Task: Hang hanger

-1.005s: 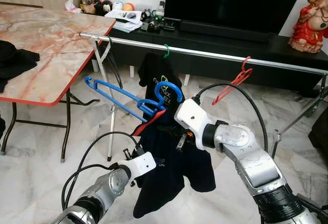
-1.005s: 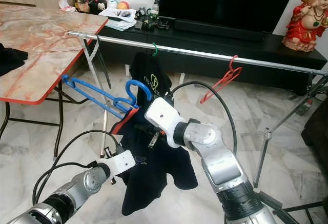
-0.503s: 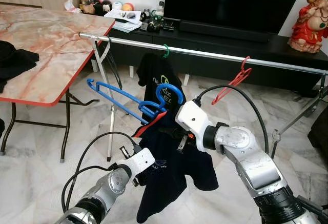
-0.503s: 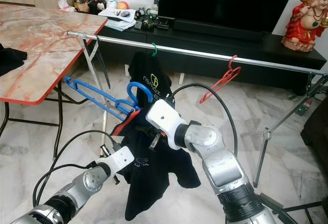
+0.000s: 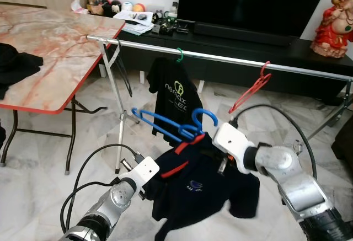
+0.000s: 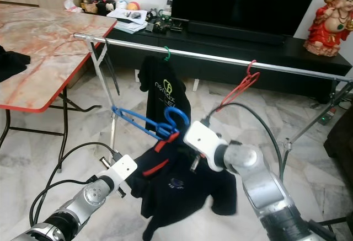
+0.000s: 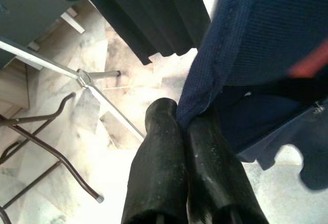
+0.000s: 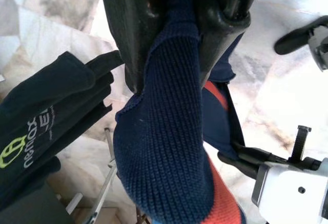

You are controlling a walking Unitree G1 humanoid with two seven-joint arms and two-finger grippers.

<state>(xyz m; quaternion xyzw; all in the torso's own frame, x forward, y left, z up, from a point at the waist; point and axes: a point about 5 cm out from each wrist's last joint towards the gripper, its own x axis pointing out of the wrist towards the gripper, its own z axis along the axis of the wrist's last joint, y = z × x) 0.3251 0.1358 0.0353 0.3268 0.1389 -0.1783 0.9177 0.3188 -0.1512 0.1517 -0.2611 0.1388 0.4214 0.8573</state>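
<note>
A navy shirt (image 5: 201, 188) with a red collar hangs on a blue hanger (image 5: 165, 126), spread low between my two arms. My right gripper (image 8: 171, 44) is shut on the shirt's knitted collar fabric, just under the hanger's hook (image 5: 205, 117). At the shirt's left edge my left gripper (image 7: 183, 124) is shut on the collar. Behind runs the silver rail (image 5: 231, 60). On it hang a black printed t-shirt (image 5: 175, 96) on a green hook and a bare red hanger (image 5: 251, 89).
A marble-top table (image 5: 55, 48) with a red edge stands at the left, a black cloth (image 5: 14, 67) lying on it. The rail's folding legs (image 5: 118, 108) stand beside the table. A dark TV bench (image 5: 248, 42) and a red statue (image 5: 333, 17) sit behind the rail.
My right arm has swung right and lower, carrying the blue hanger with it. The navy shirt, which hung straight down, now spreads wide between the two grippers.
</note>
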